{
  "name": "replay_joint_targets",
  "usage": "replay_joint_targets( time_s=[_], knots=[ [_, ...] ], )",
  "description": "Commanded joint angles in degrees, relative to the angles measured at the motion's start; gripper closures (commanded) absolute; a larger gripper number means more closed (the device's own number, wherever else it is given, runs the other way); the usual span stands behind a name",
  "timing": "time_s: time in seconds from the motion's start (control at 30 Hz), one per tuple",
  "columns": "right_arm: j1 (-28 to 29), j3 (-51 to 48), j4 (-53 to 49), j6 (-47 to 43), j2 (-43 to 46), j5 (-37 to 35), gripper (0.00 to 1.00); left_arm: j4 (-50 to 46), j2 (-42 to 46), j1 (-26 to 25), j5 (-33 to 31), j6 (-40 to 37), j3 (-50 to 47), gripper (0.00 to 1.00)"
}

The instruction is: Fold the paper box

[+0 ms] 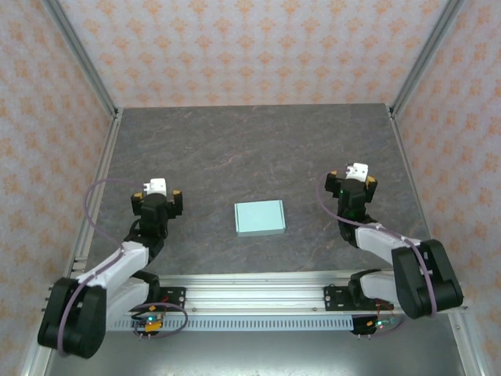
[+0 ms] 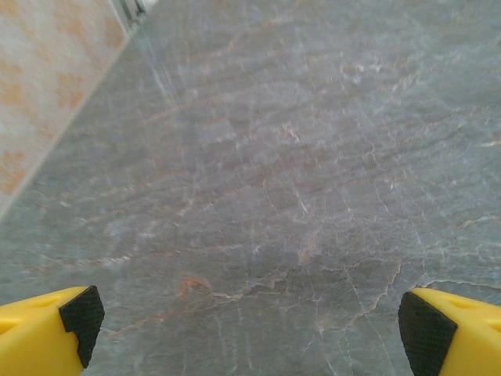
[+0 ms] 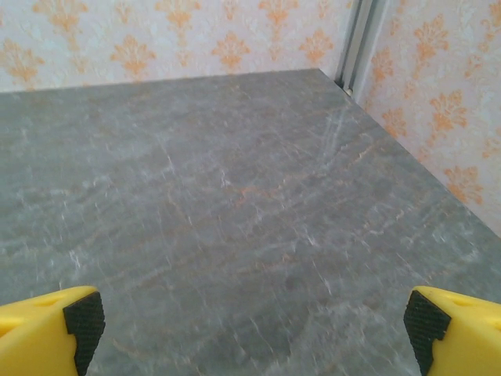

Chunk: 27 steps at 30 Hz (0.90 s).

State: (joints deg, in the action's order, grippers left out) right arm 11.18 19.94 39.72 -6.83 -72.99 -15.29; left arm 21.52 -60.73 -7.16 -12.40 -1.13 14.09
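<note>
Nearest, the two arms are bolted to the aluminium rail [image 1: 258, 286] at the counter's [image 1: 235, 149] front edge. Just beyond it the paper box [image 1: 260, 218] sits on the stone-patterned surface, a pale mint rectangle about midway between the arms and touched by neither. A little farther back the left end effector [image 1: 157, 196] and the right end effector [image 1: 351, 182] sit well apart from the box on either side. Both are wide open and empty, and in the wrist views the yellow fingers with black pads [image 2: 82, 317] [image 3: 82, 319] frame bare counter.

The main risk, as I judge it, is the first contact. The card already has raised sides and sits on a smooth surface, so a finger pushing at an edge may skate the box away instead of getting under a flap. Pressing down to stop that could dent a panel or put a crease off the scored line. If only one arm works, the box will probably pivot, so the other should pin it. If both converge at the middle, the fingers could knock together.

Farther on, the counter runs to the patterned walls [image 1: 250, 47], so a shoved box would end up at the limit of either arm's reach.
</note>
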Motion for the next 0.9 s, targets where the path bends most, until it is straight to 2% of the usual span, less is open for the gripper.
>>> replay_joint_targets(
  time_s=[0.0,0.07,0.13,0.17,0.23,0.3,0.37,0.4,0.47,0.5,0.57,0.6,0.63,0.67,0.7,0.73,0.8,0.87],
  knots=[
    [-1.1,5.9,3.6,0.6,-3.1,2.2,0.01,7.7,-6.0,2.6,9.2,0.2,5.0,0.0],
    [-1.1,9.1,-3.8,0.4,-3.6,1.8,0.01,8.9,-9.9,3.5,12.1,-1.1,7.3,0.0],
    [-1.1,8.7,-5.3,0.5,-2.6,0.8,0.01,11.3,-12.6,5.0,16.6,-1.1,8.4,0.0],
    [-1.1,8.3,-6.5,0.4,-1.7,0.3,0.01,12.8,-13.9,5.5,17.1,-0.3,8.8,0.0],
    [-1.1,7.0,-8.5,-0.7,-1.0,-0.4,0.01,13.9,-15.9,5.8,14.0,-0.1,9.8,0.0],
    [-1.1,3.0,-2.5,-1.4,-2.3,1.2,0.01,21.1,-21.1,7.5,12.8,2.1,8.6,0.0],
    [-1.2,-0.6,5.3,-1.2,-5.0,2.0,0.01,27.2,-25.5,8.1,14.7,1.9,7.7,0.0],
    [-1.2,-1.9,10.1,-2.5,-6.9,3.3,0.01,24.4,-24.1,8.2,15.8,1.7,7.8,0.0],
    [-1.5,-1.4,12.5,-1.7,-10.0,1.9,0.01,25.0,-24.6,8.4,16.6,1.6,8.1,0.0],
    [-2.3,-1.6,12.8,-0.4,-10.3,0.9,0.01,24.6,-24.6,8.5,15.7,1.9,8.2,0.0],
    [-5.1,-2.6,15.1,2.4,-12.6,4.0,0.01,23.8,-24.5,8.4,13.2,2.9,8.5,0.0],
    [-6.0,-2.6,20.8,2.7,-16.0,4.7,0.01,24.8,-24.9,8.3,13.0,2.9,8.3,0.0],
    [-6.0,-1.8,19.8,2.3,-16.2,5.5,0.01,23.8,-24.6,8.2,12.9,2.8,8.5,0.0],
    [-6.3,0.7,11.1,2.5,-13.7,7.0,0.01,24.4,-24.8,8.0,12.5,2.6,8.4,0.0],
    [-7.4,2.2,7.8,2.4,-13.9,10.1,0.01,23.4,-24.6,7.6,11.6,2.5,8.8,0.0],
    [-7.6,1.7,11.1,2.9,-15.2,9.4,0.01,23.5,-24.8,7.2,10.9,2.3,8.9,0.0],
    [-8.0,2.7,6.7,4.9,-13.8,6.6,0.01,23.0,-24.8,6.5,9.6,1.9,9.1,0.0],
    [-8.0,2.8,7.9,5.0,-14.4,6.2,0.01,21.8,-25.0,5.4,8.2,1.0,9.9,0.0]
  ],
)
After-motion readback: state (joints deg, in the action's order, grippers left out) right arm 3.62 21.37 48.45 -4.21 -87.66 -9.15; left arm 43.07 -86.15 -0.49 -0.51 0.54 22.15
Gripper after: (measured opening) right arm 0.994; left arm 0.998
